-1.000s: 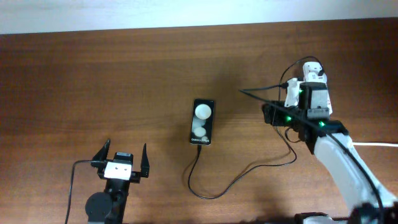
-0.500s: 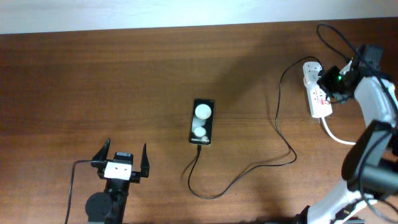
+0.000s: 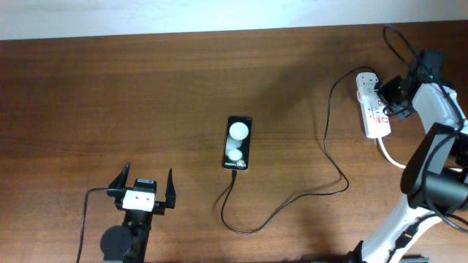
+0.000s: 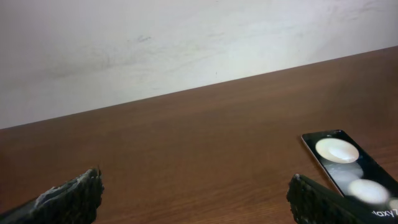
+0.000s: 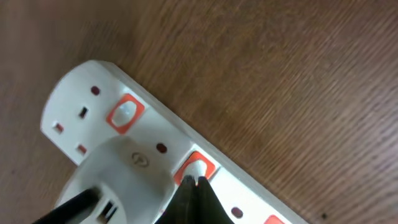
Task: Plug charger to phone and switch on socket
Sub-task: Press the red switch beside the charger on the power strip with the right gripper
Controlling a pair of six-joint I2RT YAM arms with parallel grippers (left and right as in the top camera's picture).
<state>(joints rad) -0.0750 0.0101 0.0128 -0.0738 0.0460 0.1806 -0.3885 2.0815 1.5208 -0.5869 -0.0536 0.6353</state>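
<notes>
Left pincer (image 3: 148, 174): sits near the front edge of the tabletop (image 3: 110, 95), spread wide and holding nothing. In the left wrist view both fingers (image 4: 74, 196) stand well apart, with bare wood between them.

Phone (image 3: 238, 142): lies flat near the middle of the tabletop, well apart from both pincers. The two white round spots face up, and the lettering is at the end nearer the front edge.

Charger (image 3: 327, 124): the black cable meets the phone's near end. It loops toward the front edge, runs right, then climbs to the socket. Its white adapter (image 5: 118, 174) is seated in the socket next to the far-end outlet. The connector tip at the phone is too small to judge how fully it is seated.

Socket (image 3: 373, 106): lies at the far right of the tabletop, long axis running front to back. Its thick white cord (image 3: 387, 155) leaves from the near end.

Right pincer (image 5: 191, 185): sits over the socket's far end. In the right wrist view its fingertips are drawn together into one narrow point and grip nothing. That point rests on the red switch (image 5: 196, 167) just beside the adapter. Which way the switch is set cannot be read. A second red switch (image 5: 124, 113) beside the end outlet is untouched.
</notes>
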